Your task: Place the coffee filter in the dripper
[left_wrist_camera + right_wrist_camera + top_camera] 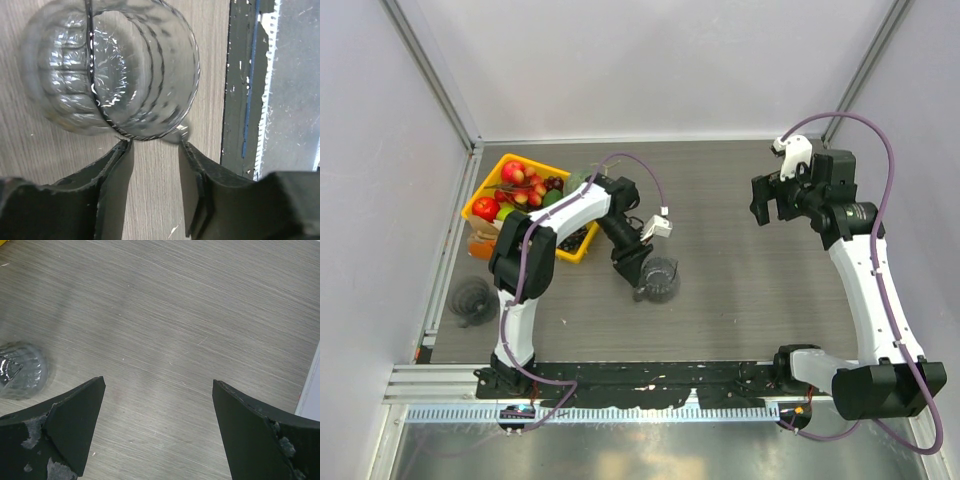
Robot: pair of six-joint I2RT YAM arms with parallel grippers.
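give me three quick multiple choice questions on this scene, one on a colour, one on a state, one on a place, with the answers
1. What colour is the tray holding fruit?
A. blue
B. yellow
C. white

2. How do the right fingers stand?
A. shut on a fruit
B. shut on nothing
C. wide apart, nothing between

3. Where is the dripper?
A. on the table, just beyond the left fingers
B. in the tray
C. between the right fingers

Answers: B, its rim shows yellow; C, the right wrist view shows only bare table between them; A, the left wrist view shows it right at the fingertips.
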